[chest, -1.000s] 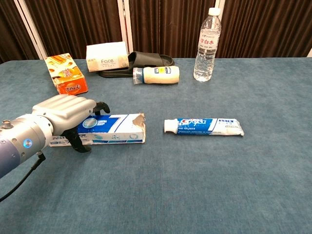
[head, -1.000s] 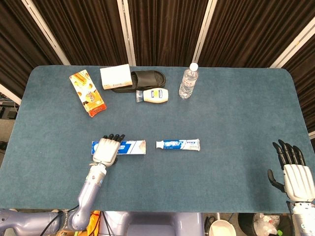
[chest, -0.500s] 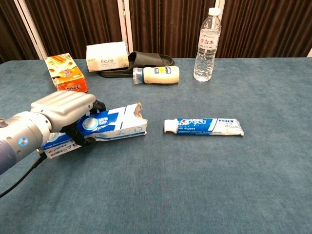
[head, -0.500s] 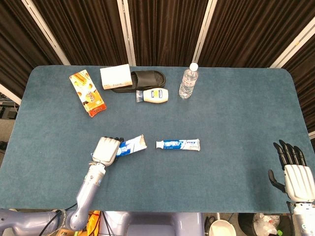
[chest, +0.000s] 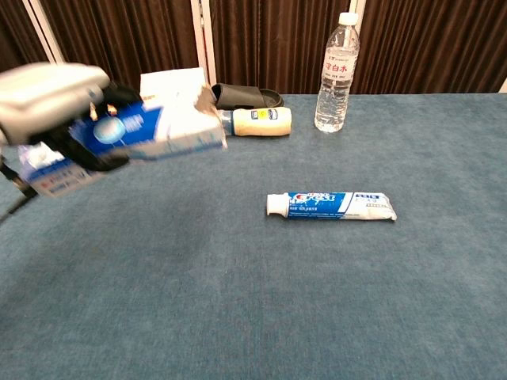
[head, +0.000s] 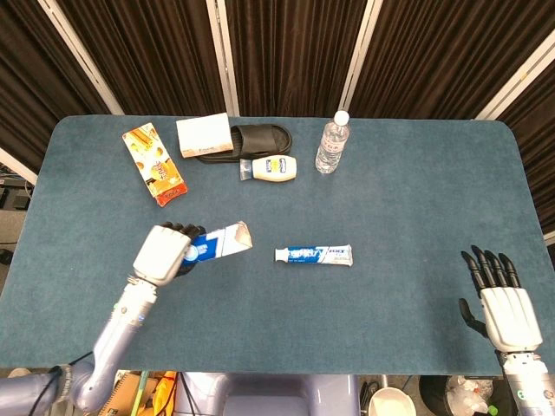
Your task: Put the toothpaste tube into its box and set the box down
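While gripping the toothpaste box [head: 217, 243] around its near end, left hand [head: 161, 254] raised clear of the blue table [head: 408, 199], fingers wrapped over the carton, torn open flap pointing toward the table's middle (blurred in the chest view, box tilted with the open end higher). Flat on the cloth just right of that open end, but apart from it: the toothpaste tube [head: 314, 255], white cap facing the box, untouched by either hand. Low at the table's near right corner, well away from the tube: right hand [head: 500, 299], palm down, dark fingers spread and holding nothing. Along the far edge, left to right: an orange snack packet [head: 154, 164]; a white tissue box [head: 204, 135] touching a black slipper [head: 258, 139]; a small cream bottle [head: 270, 168] lying on its side just in front of the slipper; a clear water bottle [head: 331, 144] standing upright. Behind the table, dark pleated curtains [head: 286, 52] crossed by pale slanted bars.
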Robot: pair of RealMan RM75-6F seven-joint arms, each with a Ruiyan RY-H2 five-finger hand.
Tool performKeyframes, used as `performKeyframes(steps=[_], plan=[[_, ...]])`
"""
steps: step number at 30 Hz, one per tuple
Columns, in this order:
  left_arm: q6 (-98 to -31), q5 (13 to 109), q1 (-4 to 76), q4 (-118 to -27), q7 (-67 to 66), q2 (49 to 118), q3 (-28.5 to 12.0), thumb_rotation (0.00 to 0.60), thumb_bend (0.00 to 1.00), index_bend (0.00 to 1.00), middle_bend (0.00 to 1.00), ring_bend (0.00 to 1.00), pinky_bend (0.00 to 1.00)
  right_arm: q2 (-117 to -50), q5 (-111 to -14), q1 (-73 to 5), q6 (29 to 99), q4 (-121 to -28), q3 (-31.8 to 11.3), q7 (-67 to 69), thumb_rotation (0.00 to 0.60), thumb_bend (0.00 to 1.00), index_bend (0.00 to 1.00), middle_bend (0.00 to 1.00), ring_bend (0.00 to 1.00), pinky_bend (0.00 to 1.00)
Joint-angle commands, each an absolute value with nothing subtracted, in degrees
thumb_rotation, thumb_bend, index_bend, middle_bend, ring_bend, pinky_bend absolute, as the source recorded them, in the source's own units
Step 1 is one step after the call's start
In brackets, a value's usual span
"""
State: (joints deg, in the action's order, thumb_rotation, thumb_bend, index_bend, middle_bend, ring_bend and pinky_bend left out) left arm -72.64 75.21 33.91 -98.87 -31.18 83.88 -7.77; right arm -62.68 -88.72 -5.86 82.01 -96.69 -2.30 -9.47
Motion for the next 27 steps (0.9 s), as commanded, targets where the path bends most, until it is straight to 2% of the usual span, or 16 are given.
performKeyframes(steps=[1, 6, 17, 27], plan=[[-74.0, 77.7, 32.4, -102.1, -26.5, 79.5, -7.6, 0.6, 0.42, 0.44, 0.57, 0.54, 0.55, -63.7, -87.6, -8.8, 77.4, -99.9, -2.9, -14.5, 0.6, 0.44, 0.07, 0.09, 0.0, 0.0], [-74.5, 78.9, 30.6, -105.7, -22.6, 74.9, -6.7, 0.6, 0.42, 0.44, 0.57, 0.54, 0.55, -65.6, -82.4, -13.3, 70.5, -106.1, -5.0, -22.6, 0.6, 0.44, 0.07, 0.09, 0.0, 0.0], [-76.1, 81.7, 28.4, -105.7, -14.8, 72.5, -6.3, 0.6, 0.42, 0.44, 0.57, 0.54, 0.55, -73.1, -67.1, -23.7, 59.5, -111.3, -8.9, -37.5, 0.6, 0.44, 0.07, 0.09, 0.0, 0.0], [-75.6, 81.8, 28.0, -105.1, -13.7, 72.6, -6.6, 0.6, 0.42, 0.42, 0.57, 0.54, 0.55, -81.2, -56.7, -31.3, 58.3, -106.0, -10.2, -45.6, 0.6, 0.35, 0.01, 0.08, 0.0, 0.0]])
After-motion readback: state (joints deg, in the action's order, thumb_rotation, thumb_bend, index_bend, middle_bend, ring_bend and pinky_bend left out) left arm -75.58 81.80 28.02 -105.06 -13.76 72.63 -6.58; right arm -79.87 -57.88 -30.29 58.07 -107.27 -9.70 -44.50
